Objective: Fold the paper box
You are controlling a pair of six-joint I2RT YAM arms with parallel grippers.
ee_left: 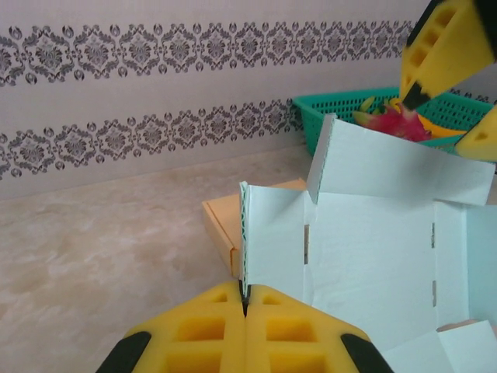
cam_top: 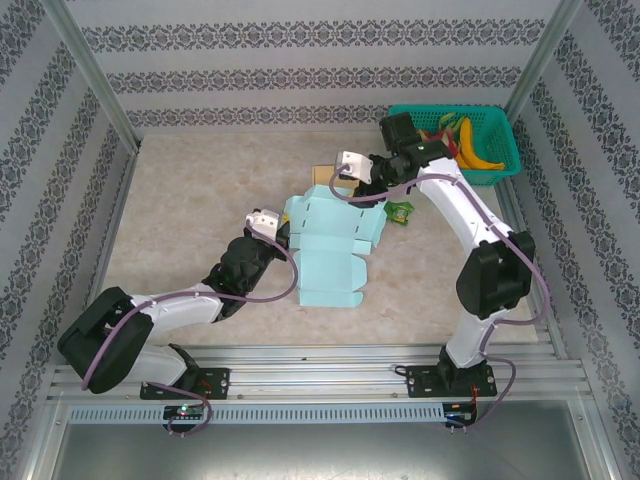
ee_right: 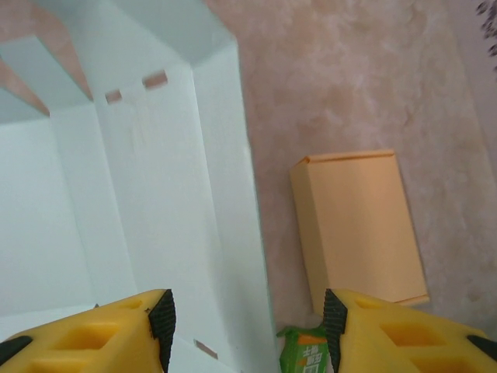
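The pale blue paper box (cam_top: 335, 250) lies partly unfolded at the table's middle, its flaps raised. My left gripper (cam_top: 283, 232) is at its left side, shut on the thin edge of an upright side flap (ee_left: 272, 241), which rises straight from between the yellow fingers (ee_left: 202, 330). My right gripper (cam_top: 375, 190) hovers over the box's far right edge, open. In the right wrist view a raised box panel (ee_right: 225, 233) runs down between its spread fingertips (ee_right: 165, 322), touching neither. The right gripper's yellow fingers (ee_left: 450, 47) also show above the box's far flap (ee_left: 396, 163).
A flat orange box (ee_right: 357, 225) lies beside the paper box on its far side. A small green packet (cam_top: 402, 211) sits next to the right gripper. A green basket (cam_top: 505, 160) with bananas and other fruit stands at the back right corner. Patterned walls surround the table.
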